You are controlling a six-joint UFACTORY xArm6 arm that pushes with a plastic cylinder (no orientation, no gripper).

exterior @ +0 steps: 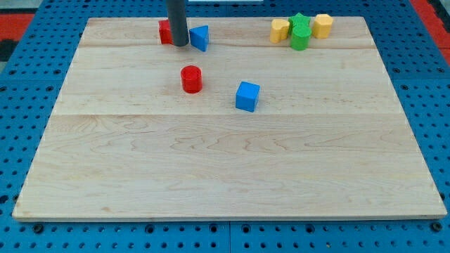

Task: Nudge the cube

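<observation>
Pale wooden table (225, 161) on a blue perforated base (14, 84). The dark rod comes down from the view's top, and my tip (180, 44) sits near the table's top edge, wedged between two blocks — a red block (164, 31) at its left, partly hidden by the rod so its shape is unclear, and a blue wedge-shaped block (200, 37) just to its right. Tip looks to be touching or nearly touching both; cannot tell which. No hand on this arm, only the plain rod, so nothing to be spread or pressed together.

The blue cube (247, 96) lies below and to the right of the tip, well apart from it, standing alone near the table's middle. A red cylinder (191, 79) sits to the cube's left, between cube and tip.

Top right — a tight cluster: a yellow block (280, 29), a green star with a green cylinder in front of it, another yellow block (323, 25).
</observation>
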